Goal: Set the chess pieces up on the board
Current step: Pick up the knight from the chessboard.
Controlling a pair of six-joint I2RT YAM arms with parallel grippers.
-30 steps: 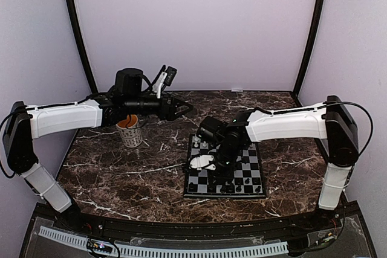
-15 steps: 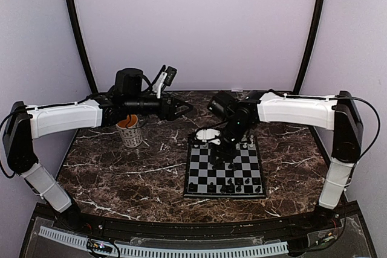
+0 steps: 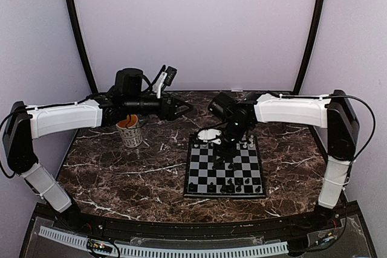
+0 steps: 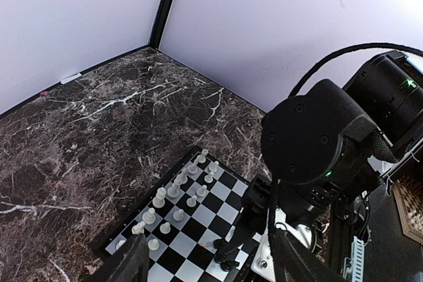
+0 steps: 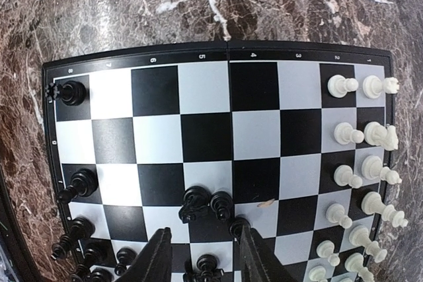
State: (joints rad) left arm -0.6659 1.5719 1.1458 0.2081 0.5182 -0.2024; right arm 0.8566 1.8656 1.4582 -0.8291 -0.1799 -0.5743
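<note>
overhead view of a dark marbled table (image 3: 121,173) with two white robot arms reaching in from either side. the board (image 3: 204,172) lies flat on the right half of the table. the right gripper (image 5: 203,231) points down over the board's far half. a second ago it hung lower, over the board's left centre; it has since risen and swung toward the far edge, and it sits almost where it was half a second ago. seen from its own wrist camera, its two fingers are spread apart with nothing clamped between them. the white pieces (image 5: 345,175) stand in two neat lines along the right edge of that view. the black pieces (image 5: 82,183) are scattered: one in the top left corner square, one partway down the left side, a cluster at the lower left, and a few near the middle just ahead of the fingers. one small black piece shows low down between the fingers; whether it touches them cannot be told. the left gripper (image 3: 183,108) hovers above the table to the left of the board, just beyond a white basket (image 3: 130,131), its fingers apart and holding nothing. the left arm and the basket look unchanged from the earlier frames.
</note>
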